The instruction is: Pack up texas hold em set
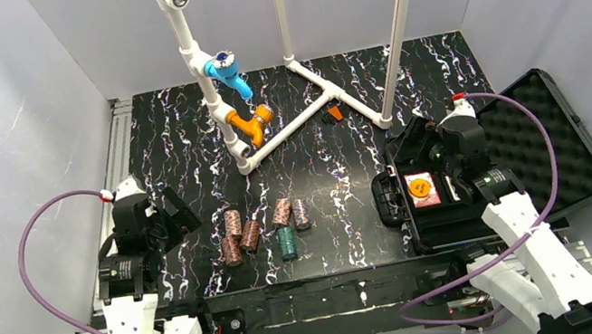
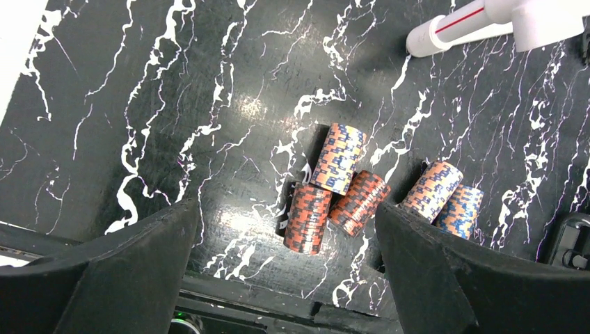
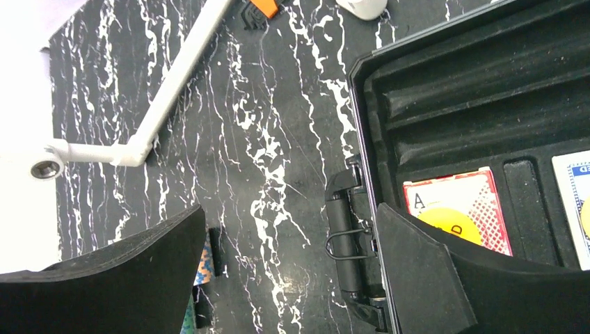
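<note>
Marbled table under wide-spread left claw

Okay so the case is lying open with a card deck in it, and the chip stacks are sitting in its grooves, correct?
Not quite. The case is open with a card deck in it, but the chip stacks lie on the table to its left, not in its grooves. The top external view shows this.

Six rolls of poker chips, orange, blue and teal, are seen lying on their sides at lower centre of the top view. At right, a black case is laid open, a red card deck seated in its tray.
</note>
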You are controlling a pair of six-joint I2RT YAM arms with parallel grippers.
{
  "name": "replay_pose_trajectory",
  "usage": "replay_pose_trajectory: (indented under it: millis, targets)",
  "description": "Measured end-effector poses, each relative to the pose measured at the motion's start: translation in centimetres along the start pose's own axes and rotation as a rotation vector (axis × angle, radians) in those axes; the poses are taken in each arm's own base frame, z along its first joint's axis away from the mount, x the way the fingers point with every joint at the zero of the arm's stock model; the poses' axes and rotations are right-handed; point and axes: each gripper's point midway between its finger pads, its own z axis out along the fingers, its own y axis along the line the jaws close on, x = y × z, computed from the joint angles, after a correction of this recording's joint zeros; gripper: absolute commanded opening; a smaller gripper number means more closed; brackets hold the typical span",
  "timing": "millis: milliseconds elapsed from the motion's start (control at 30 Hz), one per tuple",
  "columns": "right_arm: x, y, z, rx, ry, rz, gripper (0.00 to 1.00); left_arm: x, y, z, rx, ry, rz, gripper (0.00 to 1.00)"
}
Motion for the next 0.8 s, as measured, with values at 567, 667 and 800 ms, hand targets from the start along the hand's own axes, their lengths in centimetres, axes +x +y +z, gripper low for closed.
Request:
replay_pose_trajectory:
  millis: [567,667,800]
  targets:
    - [5.8,0.9,0.6,-0.041,0.267,-0.051,1.00,0.3,-0.2,0.5,0.003,0.034,0.014,0.96]
    - [6.3,1.9,0.1,-0.058,0.299,-0.081,1.00,0.4,-0.1,0.8,-0.008,0.046,0.023,0.96]
    - [5.6,3.6,-0.6,-0.095,0.297,-0.110,1.00,0.6,0.0,1.2,-0.020,0.066,0.028,0.94]
